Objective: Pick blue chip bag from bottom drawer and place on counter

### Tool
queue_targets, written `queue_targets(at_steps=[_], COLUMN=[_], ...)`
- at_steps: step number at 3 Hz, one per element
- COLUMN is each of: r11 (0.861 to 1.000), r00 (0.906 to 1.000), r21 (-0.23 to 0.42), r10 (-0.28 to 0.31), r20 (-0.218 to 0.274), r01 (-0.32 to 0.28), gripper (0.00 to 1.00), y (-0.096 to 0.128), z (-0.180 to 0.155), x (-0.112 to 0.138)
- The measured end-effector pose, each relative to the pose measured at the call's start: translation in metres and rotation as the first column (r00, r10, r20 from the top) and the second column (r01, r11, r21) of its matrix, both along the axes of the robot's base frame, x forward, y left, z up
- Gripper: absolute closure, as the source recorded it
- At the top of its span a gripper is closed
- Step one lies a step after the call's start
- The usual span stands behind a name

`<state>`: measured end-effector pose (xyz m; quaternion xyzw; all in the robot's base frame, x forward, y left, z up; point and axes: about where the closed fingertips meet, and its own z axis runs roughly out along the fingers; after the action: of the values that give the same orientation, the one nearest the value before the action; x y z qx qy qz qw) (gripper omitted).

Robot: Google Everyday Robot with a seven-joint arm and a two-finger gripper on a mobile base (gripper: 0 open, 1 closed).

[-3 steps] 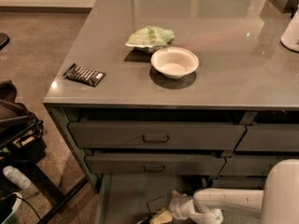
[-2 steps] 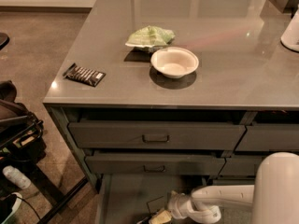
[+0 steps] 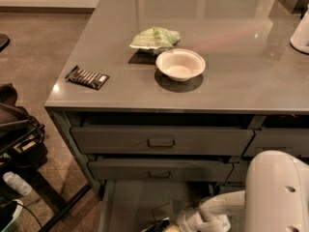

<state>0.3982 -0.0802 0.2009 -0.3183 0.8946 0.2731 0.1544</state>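
The bottom drawer (image 3: 133, 202) stands pulled out below two shallower closed drawers, its flat grey-green floor bare along the left side. The robot's white arm (image 3: 217, 208) reaches in from the right, low over the drawer floor. The gripper (image 3: 166, 226) sits at the very bottom edge of the view, over the middle of the drawer floor. I cannot tell whether it is apart, together or clamped on anything, because it is cut off there and mixed with some dark, thin shapes. The blue chip bag cannot be made out, so I cannot tell where it lies.

Up on the glossy grey surface (image 3: 241, 62), a white bowl (image 3: 180, 64) stands near the middle. A pale green bag (image 3: 155, 36) lies just behind it to the left. A flat black striped packet (image 3: 87, 77) lies well apart from both, near the surface's front left corner.
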Motion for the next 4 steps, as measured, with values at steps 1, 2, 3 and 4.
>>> queue_targets(at_steps=[1, 2, 3, 4], r11=[0.998, 0.988, 0.987, 0.987], r00=[0.9977, 0.9917, 0.9908, 0.9908], r21=[0.042, 0.118, 0.122, 0.122], r10=[-0.035, -0.090, -0.095, -0.095], r20=[-0.059, -0.092, -0.097, -0.097], r01=[0.037, 0.100, 0.106, 0.106], gripper=[0.00, 0.00, 0.19, 0.41], y=[0.001, 0.004, 0.003, 0.003], z=[-0.015, -0.026, -0.027, -0.027], x=[-0.017, -0.031, -0.034, -0.034])
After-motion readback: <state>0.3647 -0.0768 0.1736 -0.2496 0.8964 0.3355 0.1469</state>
